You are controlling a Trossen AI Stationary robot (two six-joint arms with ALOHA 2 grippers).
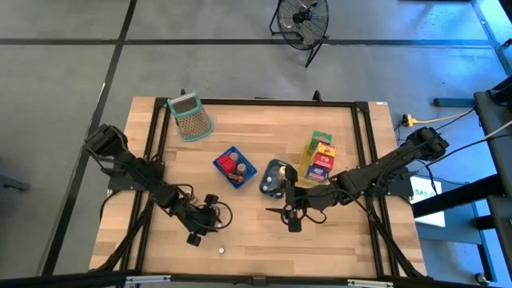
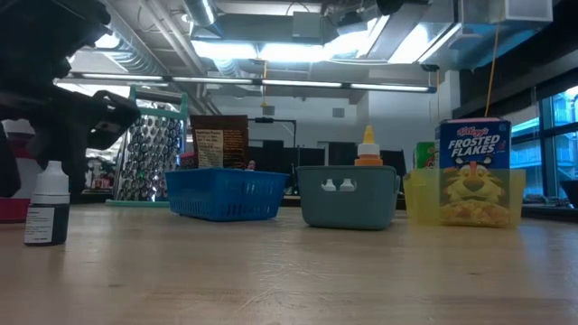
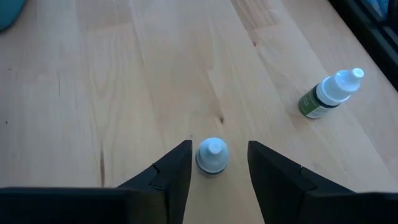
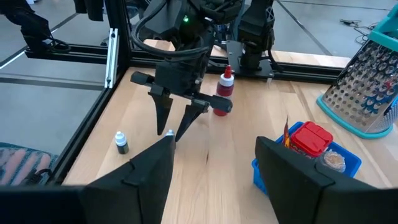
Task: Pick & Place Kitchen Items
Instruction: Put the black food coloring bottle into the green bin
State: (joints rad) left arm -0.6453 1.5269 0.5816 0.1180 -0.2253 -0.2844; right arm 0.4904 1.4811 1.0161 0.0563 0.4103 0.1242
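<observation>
A small bottle with a white cap (image 3: 212,155) stands upright on the wooden table. My left gripper (image 3: 219,168) points slantwise down over it, open. One finger stands on each side of the cap, and a gap shows on both sides. The right wrist view shows this gripper (image 4: 177,127) from the front, with the cap (image 4: 169,132) low between the fingertips. A second small bottle with a green label (image 3: 329,93) stands apart, near the table's front edge (image 1: 222,250). My right gripper (image 4: 214,168) hangs open above the table's middle (image 1: 290,212), with nothing between its fingers.
A blue basket (image 1: 234,167) holding a red-lidded jar, a teal basket (image 1: 276,178) and a yellow tray with boxes (image 1: 318,160) stand mid-table. A metal grater (image 1: 190,116) lies at the far left. A red bottle (image 4: 224,84) stands behind my left gripper.
</observation>
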